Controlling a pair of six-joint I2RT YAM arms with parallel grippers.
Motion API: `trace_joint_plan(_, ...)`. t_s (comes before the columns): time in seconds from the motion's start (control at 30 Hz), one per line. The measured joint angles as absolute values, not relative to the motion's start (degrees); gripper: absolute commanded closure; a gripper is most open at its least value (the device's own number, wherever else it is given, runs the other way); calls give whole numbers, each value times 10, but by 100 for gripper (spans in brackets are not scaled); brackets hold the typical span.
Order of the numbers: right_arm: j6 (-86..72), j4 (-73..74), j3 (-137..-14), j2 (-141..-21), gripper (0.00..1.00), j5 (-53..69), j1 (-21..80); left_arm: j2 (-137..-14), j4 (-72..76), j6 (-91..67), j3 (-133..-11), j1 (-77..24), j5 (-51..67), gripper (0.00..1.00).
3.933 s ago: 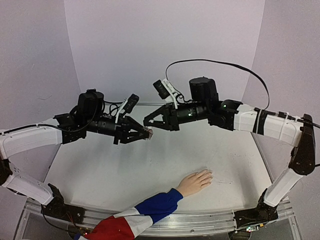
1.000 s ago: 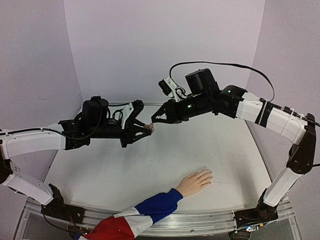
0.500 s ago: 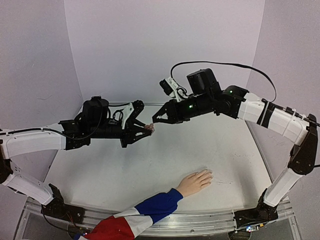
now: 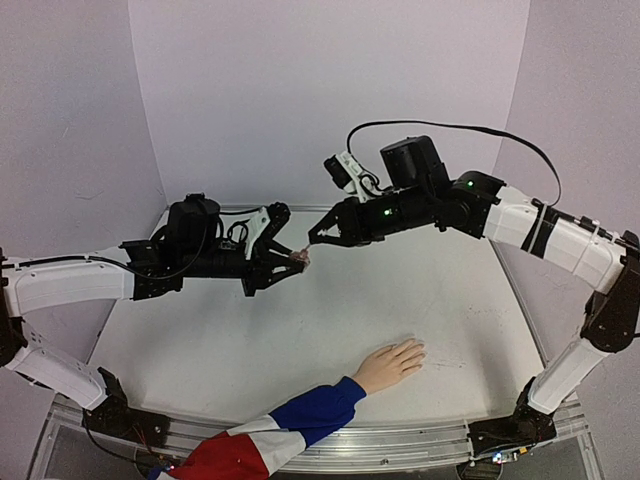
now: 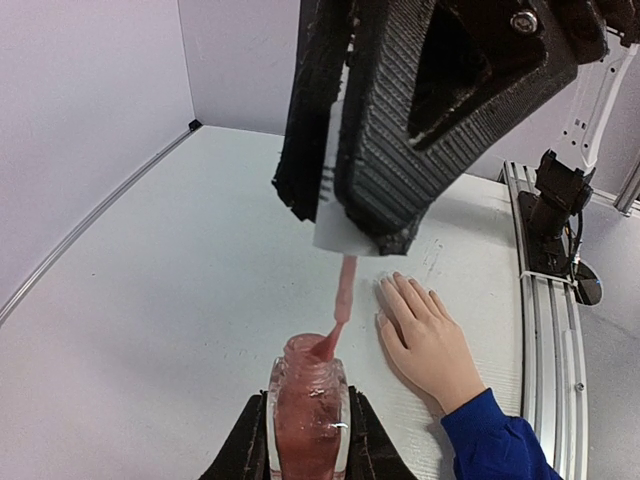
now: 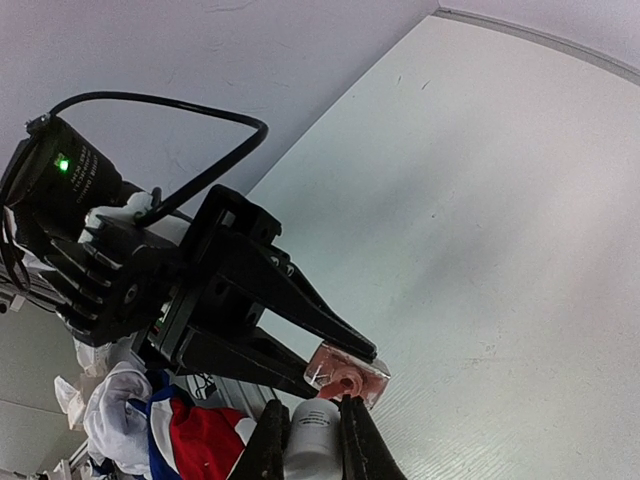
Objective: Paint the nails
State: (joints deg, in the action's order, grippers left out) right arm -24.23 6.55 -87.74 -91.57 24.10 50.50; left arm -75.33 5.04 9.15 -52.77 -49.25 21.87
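Well above the table, the left gripper (image 5: 308,440) pinches the small pink bottle (image 5: 306,400), and the right gripper (image 6: 312,425) is clamped on its white cap (image 6: 314,445). The brush stem (image 5: 344,290) spans the gap between them (tip at the bottle's mouth). Bare tabletop (image 4: 250,340) lies wide beneath both. The left wrist and top views show the nails (image 5: 388,285), on the hand (image 4: 392,365) lying flat near the front rail (image 4: 400,435).

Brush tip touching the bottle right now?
Touching. Left wrist view: the brush under the cap bends into the bottle mouth, no gap.
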Motion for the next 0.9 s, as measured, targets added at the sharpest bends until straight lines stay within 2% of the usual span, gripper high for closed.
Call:
trace_joint_plan(0.57, -243, 52, -826, -850, 100, 179, 501, -761, 50, 91, -528, -493, 206, 100)
trace_joint_plan(0.7, -248, 44, -763, -797, 100, 172, 478, -761, 50, 91, -528, -493, 195, 100)
trace_joint_plan(0.9, -263, 46, -627, -722, 100, 167, 393, -761, 50, 90, -528, -493, 186, 100)
